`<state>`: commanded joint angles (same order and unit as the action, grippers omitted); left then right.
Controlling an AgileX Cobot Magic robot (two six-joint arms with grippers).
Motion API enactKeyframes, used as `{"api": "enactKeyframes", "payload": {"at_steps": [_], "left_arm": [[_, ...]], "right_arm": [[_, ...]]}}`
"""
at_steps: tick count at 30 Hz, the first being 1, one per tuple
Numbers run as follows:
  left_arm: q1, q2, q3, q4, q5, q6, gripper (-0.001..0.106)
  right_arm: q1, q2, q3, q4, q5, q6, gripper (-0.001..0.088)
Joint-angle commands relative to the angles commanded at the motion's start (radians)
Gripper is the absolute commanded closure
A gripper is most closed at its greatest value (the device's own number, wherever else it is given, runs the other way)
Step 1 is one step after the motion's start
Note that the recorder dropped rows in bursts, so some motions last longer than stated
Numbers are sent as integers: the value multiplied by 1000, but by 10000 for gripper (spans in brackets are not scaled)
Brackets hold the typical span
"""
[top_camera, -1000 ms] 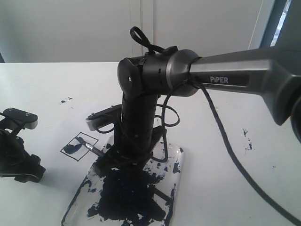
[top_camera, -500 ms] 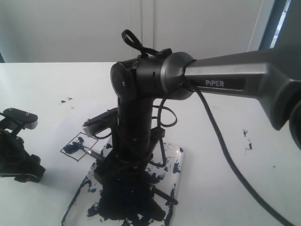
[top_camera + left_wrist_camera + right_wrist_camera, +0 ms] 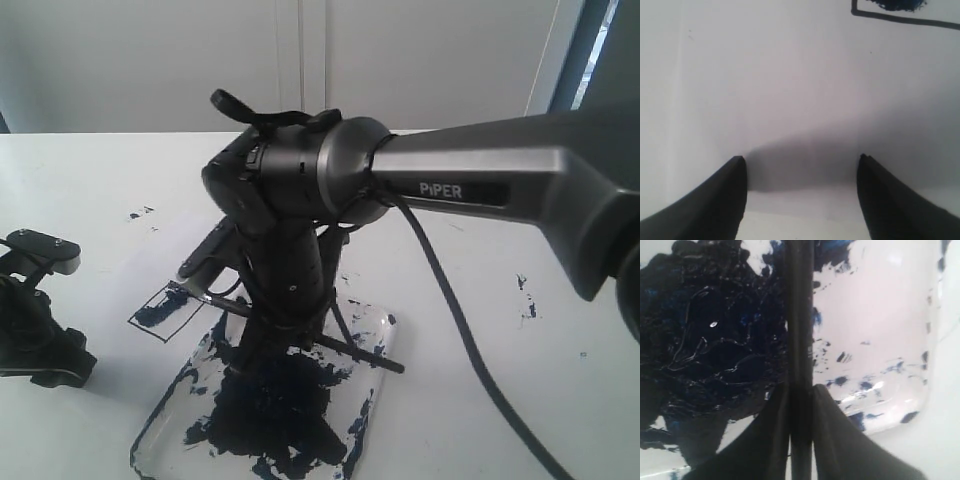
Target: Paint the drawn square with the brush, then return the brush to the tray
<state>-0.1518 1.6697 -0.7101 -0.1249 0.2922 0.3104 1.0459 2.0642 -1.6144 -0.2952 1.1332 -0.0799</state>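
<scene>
My right gripper [image 3: 262, 326] reaches down over the tray [image 3: 372, 352] and is shut on the brush [image 3: 345, 348], a thin black stick slanting across the tray's far end. In the right wrist view the brush [image 3: 800, 315] runs straight out from between the closed fingers [image 3: 832, 415], above the dark paint blotch. Its tip [image 3: 185, 290] sits at the far edge of the drawn square [image 3: 165, 315], which holds a blue smear. My left gripper [image 3: 62, 362] rests at the left, open and empty [image 3: 802, 162], over white paper with a corner of the drawn square [image 3: 900, 14] ahead of it.
The clear tray [image 3: 890, 300] is smeared with blue-black paint and splatters. Small paint specks [image 3: 527, 298] dot the white tabletop on the right and at the back left [image 3: 140, 214]. A black cable [image 3: 470, 340] hangs from the right arm toward the front right.
The right wrist has swung left and tilted. The brush pivoted: its rear end rose to the right, and its tip moved from inside the square to its far edge. The left arm stayed still.
</scene>
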Motion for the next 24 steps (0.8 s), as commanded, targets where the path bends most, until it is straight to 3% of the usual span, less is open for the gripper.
{"api": "enactKeyframes", "payload": {"at_steps": [6,9,11,24], "left_arm": [[0,0,0,0,0,0,383],[0,0,0,0,0,0,383],[0,0,0,0,0,0,383],[0,0,0,-3,8,0,383]], "right_arm": [[81,0,-21,-184,39,-35,868],[141,11,-24,-360,88,-72,868],[155,11,-24,-356,88,-152,868],[151,78,-24,-489,88,-191,868]]}}
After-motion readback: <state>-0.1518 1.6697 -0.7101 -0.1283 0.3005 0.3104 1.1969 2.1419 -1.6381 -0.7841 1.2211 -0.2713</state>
